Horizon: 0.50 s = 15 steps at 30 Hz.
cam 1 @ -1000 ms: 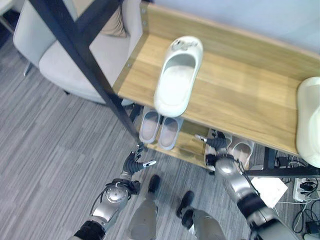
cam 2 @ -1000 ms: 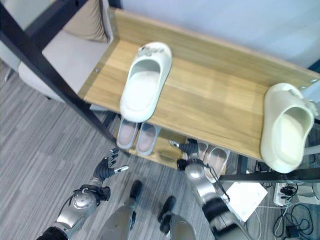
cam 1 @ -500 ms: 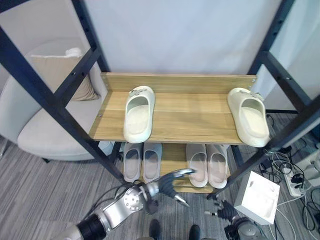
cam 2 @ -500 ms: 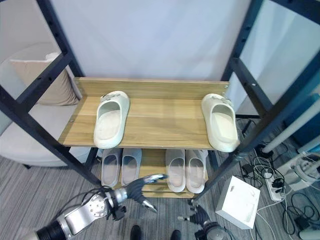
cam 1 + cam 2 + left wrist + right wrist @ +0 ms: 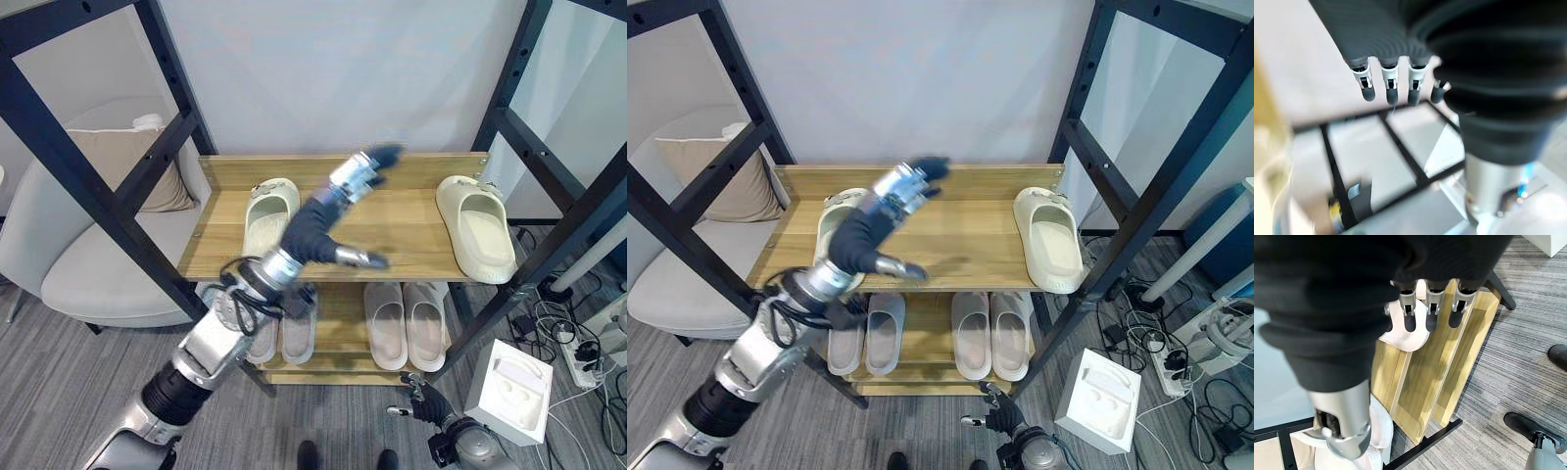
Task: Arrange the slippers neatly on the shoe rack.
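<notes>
The left robot hand [image 5: 333, 220] reaches over the shoe rack [image 5: 411, 245], fingers wide and empty, between the left slipper [image 5: 266, 215] and right slipper [image 5: 475, 227]. These lie apart at opposite shelf ends, likely needing pairing. The right robot hand [image 5: 423, 403] hangs low near the floor, relaxed, holding nothing.

A shoe rack of black metal posts carries light wooden shelves. On the upper wooden shelf [image 5: 960, 240] lie two cream-white moulded foam slippers, well apart: one cream slipper [image 5: 1050, 237] near the right edge, heel over the front edge, and the other cream slipper [image 5: 263, 208] near the left edge. On the lower wooden shelf [image 5: 931, 364] lie a pair of pale grey slippers [image 5: 867, 335] at the left end, touching side by side, and a pair of pale pink slippers [image 5: 989, 333] toward the right end.
</notes>
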Motion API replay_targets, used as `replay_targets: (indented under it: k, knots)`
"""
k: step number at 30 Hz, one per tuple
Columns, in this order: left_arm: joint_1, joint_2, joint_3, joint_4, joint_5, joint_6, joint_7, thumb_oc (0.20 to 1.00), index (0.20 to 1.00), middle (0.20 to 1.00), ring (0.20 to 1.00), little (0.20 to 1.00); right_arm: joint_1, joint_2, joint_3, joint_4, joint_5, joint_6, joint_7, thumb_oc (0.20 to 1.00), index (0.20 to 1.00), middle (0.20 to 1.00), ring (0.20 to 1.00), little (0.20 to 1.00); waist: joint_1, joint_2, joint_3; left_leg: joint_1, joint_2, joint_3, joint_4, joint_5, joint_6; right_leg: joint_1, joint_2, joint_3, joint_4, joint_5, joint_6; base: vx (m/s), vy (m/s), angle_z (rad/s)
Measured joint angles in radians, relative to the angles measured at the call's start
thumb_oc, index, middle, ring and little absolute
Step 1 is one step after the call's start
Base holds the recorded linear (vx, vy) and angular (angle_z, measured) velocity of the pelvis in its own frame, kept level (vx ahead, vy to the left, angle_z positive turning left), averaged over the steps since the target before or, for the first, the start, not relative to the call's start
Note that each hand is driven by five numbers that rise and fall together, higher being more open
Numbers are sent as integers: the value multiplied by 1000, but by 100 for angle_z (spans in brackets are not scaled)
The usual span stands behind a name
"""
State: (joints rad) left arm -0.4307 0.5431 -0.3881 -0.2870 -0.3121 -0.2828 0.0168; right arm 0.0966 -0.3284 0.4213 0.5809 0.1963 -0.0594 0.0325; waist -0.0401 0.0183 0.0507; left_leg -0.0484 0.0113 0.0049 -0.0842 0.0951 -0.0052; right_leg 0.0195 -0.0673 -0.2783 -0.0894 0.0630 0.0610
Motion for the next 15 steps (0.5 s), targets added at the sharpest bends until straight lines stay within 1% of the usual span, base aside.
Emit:
replay_targets:
  k: [1,2,3,4,5,6,7,8,9,10,11,12,14,15]
  knots:
    - [-33,25,11,57,83,-5,56,1000,1000,1000,1000,1000,-3,0,0,0,0,-1,3,1000,1000,1000,1000,1000,0,0,0,0,0,-1,3,0,0,1,0,-1,0,0,0,0,0,0]
    - [-49,44,17,87,128,-4,89,1000,1000,1000,1000,1000,-4,0,0,0,0,-2,3,1000,1000,1000,1000,1000,-1,0,0,0,0,-1,3,0,0,1,0,-1,0,0,0,0,0,0]
    - [-69,82,22,133,235,-4,149,1000,1000,1000,1000,1000,-4,0,0,1,0,-6,3,1000,1000,1000,1000,1000,-3,1,0,1,0,0,3,0,0,0,0,0,0,1,-1,0,0,0]
    - [-85,103,15,164,305,0,179,1000,1000,1000,1000,1000,-4,0,0,1,0,-7,3,1000,1000,1000,1000,1000,-3,1,0,1,0,0,4,0,0,1,0,0,0,4,-6,0,0,0]
    - [-88,107,15,173,321,2,186,1000,1000,1000,1000,1000,-4,0,0,1,0,-7,3,1000,1000,1000,1000,1000,-3,1,0,1,0,0,4,0,0,1,0,0,0,4,-6,0,0,0]
    - [-90,112,15,193,378,7,215,1000,1000,1000,1000,1000,-4,0,1,1,0,-8,3,1000,1000,1000,1000,1000,-4,1,0,1,0,1,3,0,0,1,0,0,0,4,-6,0,0,0]
    - [-99,129,7,232,466,14,244,1000,1000,1000,1000,1000,-4,0,2,1,0,-14,3,1000,1000,1000,1000,1000,-6,1,0,4,0,3,3,0,0,2,-1,1,0,5,-8,11,15,-4]
    - [-115,168,-4,282,546,19,265,1000,1000,1000,1000,1000,-6,0,4,1,0,-22,3,1000,1000,1000,1000,1000,-8,1,0,7,0,3,3,0,0,5,0,2,0,8,-12,11,15,-5]
    - [-125,184,-10,304,573,26,269,1000,1000,1000,1000,1000,-5,1,2,0,0,-23,3,1000,1000,1000,1000,1000,-9,1,0,10,0,4,4,0,0,7,0,3,0,8,-12,11,15,-7]
    - [-136,208,-3,351,636,64,305,1000,1000,1000,1000,1000,-4,-2,2,1,0,-25,1,1000,1000,1000,1000,1000,-12,3,-1,15,0,5,-3,-2,-2,12,-1,4,0,1,-7,9,14,-5]
    - [-140,214,-3,366,663,73,320,1000,1000,1000,1000,1000,-4,-3,2,1,0,-27,1,1000,1000,1000,1000,1000,-13,3,-1,15,0,5,-3,-2,-2,11,-1,4,0,0,-7,9,18,-3]
    - [-158,228,-11,410,729,89,346,1000,1000,1000,1000,1000,-4,-4,2,1,0,-27,1,1000,1000,1000,1000,1000,-13,2,-1,14,1,6,-3,-2,-2,10,0,5,0,0,-8,0,0,0]
    - [-202,263,-54,480,807,128,368,1000,1000,1000,1000,1000,-5,-4,1,0,0,-29,0,1000,1000,1000,1000,1000,-13,2,-1,14,2,7,-3,-4,-4,9,2,6,0,-1,-7,2,4,-2]
    - [-217,288,-65,505,860,155,383,1000,1000,1000,1000,1000,-5,-4,2,0,0,-31,0,1000,1000,1000,1000,1000,-15,2,-1,13,3,10,-3,-8,-10,4,2,9,0,-3,-6,6,11,-6]
